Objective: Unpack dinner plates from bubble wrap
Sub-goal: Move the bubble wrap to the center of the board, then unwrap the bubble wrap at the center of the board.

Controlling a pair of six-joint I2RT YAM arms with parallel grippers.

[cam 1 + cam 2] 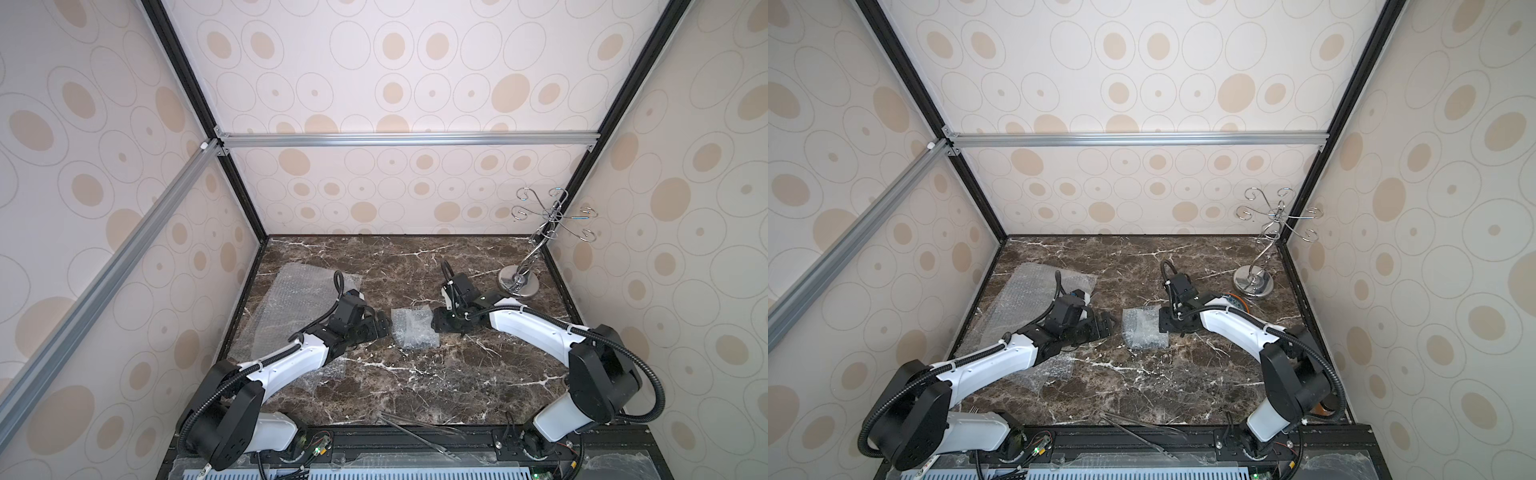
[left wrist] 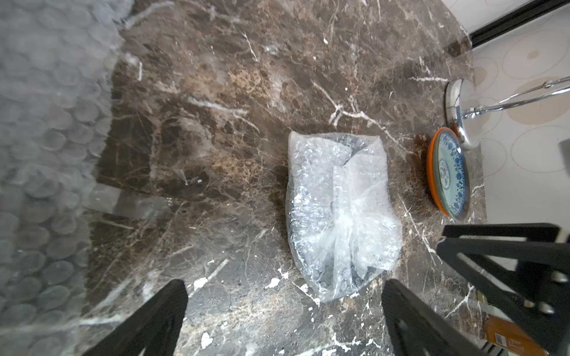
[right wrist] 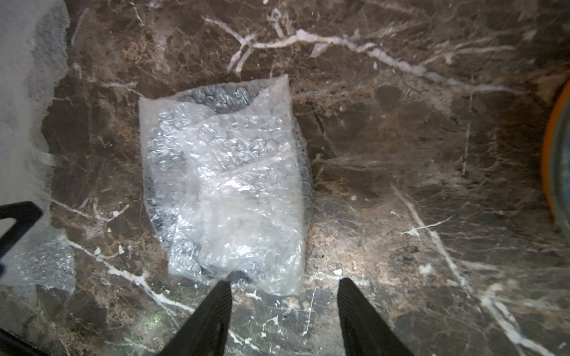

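Observation:
A crumpled bubble wrap bundle lies mid-table; something dark shows through it. My left gripper is open just left of it, the bundle ahead of its jaws. Just right of the bundle is my right gripper, open, with one fingertip at the wrap's edge. A flat bubble wrap sheet lies at the left under my left arm. An orange plate carries a pale blue-patterned plate beside the stand.
A shiny wire stand is at the back right corner. Thin metal tongs lie at the front edge. A brown box sits near my right arm's base. Enclosure walls close in the back and both sides.

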